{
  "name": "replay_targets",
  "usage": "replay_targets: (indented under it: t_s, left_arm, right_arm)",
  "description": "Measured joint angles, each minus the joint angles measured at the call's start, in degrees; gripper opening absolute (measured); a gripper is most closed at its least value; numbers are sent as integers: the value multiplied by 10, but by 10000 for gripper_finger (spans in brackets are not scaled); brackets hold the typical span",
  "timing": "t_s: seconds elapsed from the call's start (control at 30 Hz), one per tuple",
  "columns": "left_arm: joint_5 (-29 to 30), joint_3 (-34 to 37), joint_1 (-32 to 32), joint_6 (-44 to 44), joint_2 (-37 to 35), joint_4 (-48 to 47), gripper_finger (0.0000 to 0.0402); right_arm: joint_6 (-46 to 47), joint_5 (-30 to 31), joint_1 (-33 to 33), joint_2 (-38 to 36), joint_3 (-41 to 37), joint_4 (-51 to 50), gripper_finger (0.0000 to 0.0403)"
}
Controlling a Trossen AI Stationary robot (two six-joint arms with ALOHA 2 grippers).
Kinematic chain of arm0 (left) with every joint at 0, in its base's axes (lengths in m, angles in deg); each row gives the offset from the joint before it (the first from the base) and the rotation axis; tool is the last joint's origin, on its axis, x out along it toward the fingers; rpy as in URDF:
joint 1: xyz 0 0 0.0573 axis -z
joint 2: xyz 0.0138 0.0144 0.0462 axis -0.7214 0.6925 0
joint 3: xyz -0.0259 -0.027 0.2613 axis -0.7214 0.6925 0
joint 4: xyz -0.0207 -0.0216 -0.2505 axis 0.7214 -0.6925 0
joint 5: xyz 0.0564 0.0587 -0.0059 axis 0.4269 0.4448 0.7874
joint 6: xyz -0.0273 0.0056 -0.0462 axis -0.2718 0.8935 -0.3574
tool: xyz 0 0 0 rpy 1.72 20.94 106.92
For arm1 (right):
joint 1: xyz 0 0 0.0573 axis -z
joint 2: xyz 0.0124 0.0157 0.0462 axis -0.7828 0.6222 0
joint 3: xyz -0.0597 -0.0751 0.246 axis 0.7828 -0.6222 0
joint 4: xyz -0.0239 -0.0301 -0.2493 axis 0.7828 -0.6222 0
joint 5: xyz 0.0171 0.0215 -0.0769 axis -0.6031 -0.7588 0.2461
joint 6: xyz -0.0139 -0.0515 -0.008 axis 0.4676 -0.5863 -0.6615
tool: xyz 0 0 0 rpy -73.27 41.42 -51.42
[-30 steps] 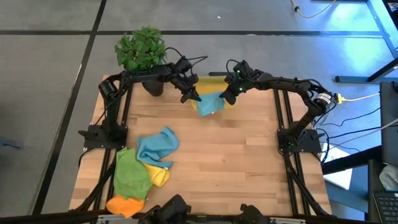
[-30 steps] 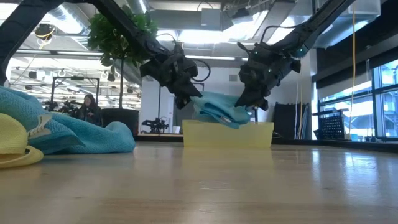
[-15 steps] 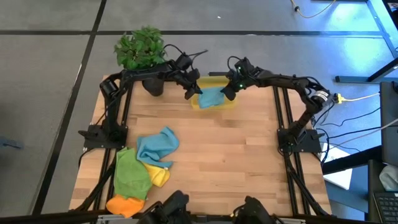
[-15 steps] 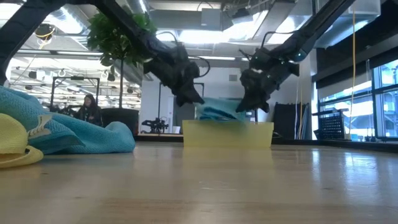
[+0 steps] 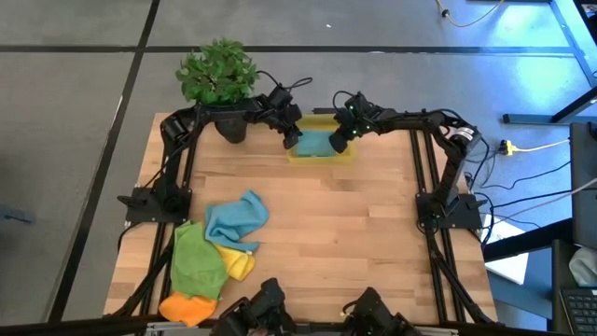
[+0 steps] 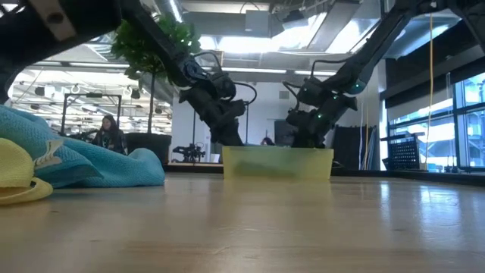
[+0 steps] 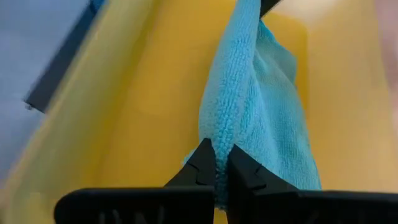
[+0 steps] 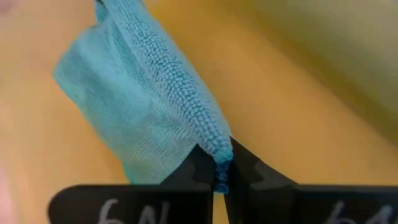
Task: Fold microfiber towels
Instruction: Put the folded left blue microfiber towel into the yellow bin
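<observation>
While both tools stay pinched on the teal towel (image 5: 315,145), left tool (image 5: 292,138) on one edge, right tool (image 5: 338,142) on the opposite, it hangs between them down inside the bin (image 5: 322,157). Risk: uneven release lets the fold spring open, or microfiber snags a fingertip (image 7: 202,163) and drags back out on retreat.

You're looking at a robotics lab in an open industrial hall: a wooden counter (image 5: 317,215) with two dark arms bolted on, loose cables on grey carpet tiles (image 5: 75,103), exposed ceiling ducts (image 6: 303,15), strip lights, tall windows (image 6: 466,114), and a person (image 6: 108,130) seated far behind.
</observation>
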Motion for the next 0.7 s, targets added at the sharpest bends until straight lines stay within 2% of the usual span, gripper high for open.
replay_targets:
  t_s: [0.17,0.3,0.43,0.53,0.7]
  left_arm:
    - [11,0,2,-4,-1,19,4]
    - [23,1,6,0,-1,16,36]
    - [64,1,12,15,-2,18,85]
    - [96,1,19,16,-4,18,114]
    - [115,1,25,16,-13,19,132]
  right_arm:
    - [-14,32,-1,1,0,15,15]
    - [-30,83,-1,1,-1,22,31]
    - [-45,125,0,2,-2,27,62]
    - [-45,128,-1,1,-2,27,92]
    - [-46,126,-1,-17,-2,23,150]
